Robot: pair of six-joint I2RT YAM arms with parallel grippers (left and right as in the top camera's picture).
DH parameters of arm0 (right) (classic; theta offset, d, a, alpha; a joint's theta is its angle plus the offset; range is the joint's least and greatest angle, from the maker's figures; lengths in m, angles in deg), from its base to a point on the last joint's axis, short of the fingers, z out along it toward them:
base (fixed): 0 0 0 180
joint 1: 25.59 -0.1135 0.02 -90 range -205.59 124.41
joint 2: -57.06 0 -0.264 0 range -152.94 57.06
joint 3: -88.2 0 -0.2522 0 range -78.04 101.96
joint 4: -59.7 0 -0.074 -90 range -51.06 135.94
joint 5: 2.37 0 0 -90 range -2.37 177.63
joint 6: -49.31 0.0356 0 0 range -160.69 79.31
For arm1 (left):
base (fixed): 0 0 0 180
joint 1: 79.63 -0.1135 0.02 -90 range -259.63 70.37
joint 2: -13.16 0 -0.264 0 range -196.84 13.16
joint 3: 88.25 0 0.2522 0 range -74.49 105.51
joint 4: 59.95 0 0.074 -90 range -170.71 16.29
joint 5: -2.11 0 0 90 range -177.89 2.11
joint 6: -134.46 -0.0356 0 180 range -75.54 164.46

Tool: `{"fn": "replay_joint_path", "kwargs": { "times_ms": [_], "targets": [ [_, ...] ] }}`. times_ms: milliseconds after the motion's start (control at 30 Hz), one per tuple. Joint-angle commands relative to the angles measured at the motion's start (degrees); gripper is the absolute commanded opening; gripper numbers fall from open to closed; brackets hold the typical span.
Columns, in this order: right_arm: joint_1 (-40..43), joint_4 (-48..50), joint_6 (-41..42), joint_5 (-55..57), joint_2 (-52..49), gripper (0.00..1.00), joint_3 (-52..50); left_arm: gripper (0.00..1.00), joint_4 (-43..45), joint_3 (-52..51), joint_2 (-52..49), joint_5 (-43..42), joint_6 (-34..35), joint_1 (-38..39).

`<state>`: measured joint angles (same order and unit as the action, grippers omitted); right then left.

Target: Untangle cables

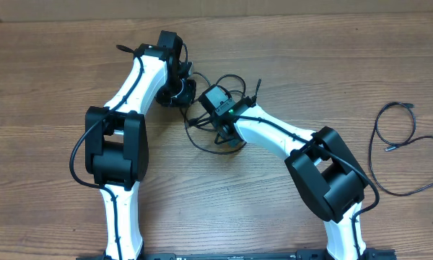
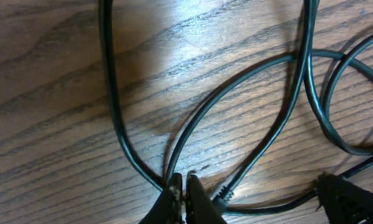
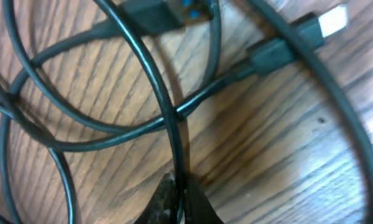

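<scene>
Pinched together at the bottom of its wrist view, the left gripper (image 2: 183,190) is closed on a strand of the cables (image 2: 111,93), where two runs of black cord meet at its tips. The right gripper (image 3: 177,190) is likewise clamped shut on a single cord that runs straight up from its tips and crosses another. Beyond that lie a silver-tipped plug (image 3: 332,18) and a plug with a blue insert (image 3: 174,15).

From overhead, the tangle sits mid-tabletop between the two wrists, with loops spilling toward the near side. A loose cable (image 1: 376,130) lies well apart, by the right edge. Bare wood of the tabletop (image 1: 58,87) spreads left of the left arm (image 1: 119,144), between both arms, and between the right arm (image 1: 325,173) and the loose cable.
</scene>
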<state>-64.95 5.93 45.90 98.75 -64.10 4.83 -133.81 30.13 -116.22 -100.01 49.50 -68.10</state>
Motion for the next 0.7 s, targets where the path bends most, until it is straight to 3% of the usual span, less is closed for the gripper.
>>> {"fn": "replay_joint_path", "kwargs": {
  "times_ms": [0,133,333,400,467,667],
  "targets": [
    [0.46,-2.97,-0.04,0.44,-3.28,0.04,-1.16,0.08,-0.46,0.48,-0.63,-0.04,0.33,0.13],
    [0.48,-7.52,-0.28,-0.09,-3.28,0.04,-1.14,0.09,-0.57,0.48,-0.63,-1.84,0.11,0.11],
    [1.36,-8.61,-11.65,-7.41,-3.28,0.04,-0.98,0.08,-0.57,0.48,-0.63,-8.07,-3.43,0.11],
    [1.95,-8.59,-14.36,-9.46,-3.28,0.13,-0.98,0.08,-0.55,0.48,-0.63,-10.32,-4.48,0.11],
    [2.34,-8.57,-14.93,-9.75,-3.28,0.29,-1.01,0.08,-0.52,0.48,-0.63,-10.91,-4.66,0.11],
    [2.80,-8.11,-14.88,-8.61,-3.28,0.33,-1.03,0.08,-0.52,0.48,-0.63,-10.86,-4.66,0.11]
  ]
}}
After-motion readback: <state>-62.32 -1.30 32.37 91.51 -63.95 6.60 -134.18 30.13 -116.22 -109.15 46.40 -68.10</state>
